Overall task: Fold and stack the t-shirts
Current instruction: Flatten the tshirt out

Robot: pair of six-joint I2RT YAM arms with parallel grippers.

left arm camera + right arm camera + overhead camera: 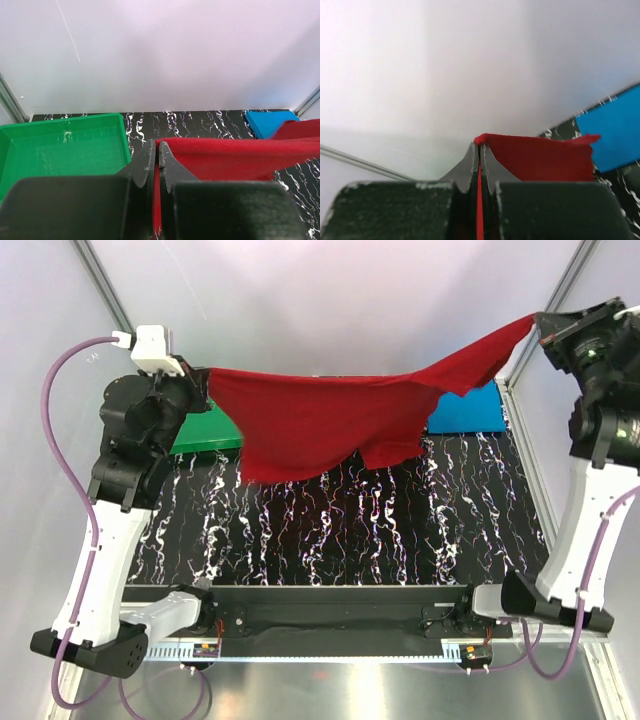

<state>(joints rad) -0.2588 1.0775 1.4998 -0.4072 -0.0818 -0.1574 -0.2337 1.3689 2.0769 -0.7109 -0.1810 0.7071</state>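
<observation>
Jaws of left gripper point(156, 150) and right gripper point(480, 147) pinch opposite ends of the red t-shirt point(330, 415), slung above the table point(400, 530); the blue t-shirt point(470, 410) lies folded behind.

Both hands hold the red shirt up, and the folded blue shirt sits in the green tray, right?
Not quite. The left hand and right hand do hold the red shirt up, but the blue shirt lies on the table, far right, away from the green tray; the top external view shows it.

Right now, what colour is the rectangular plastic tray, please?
The plastic tray is green, clearest in left wrist view.
</observation>
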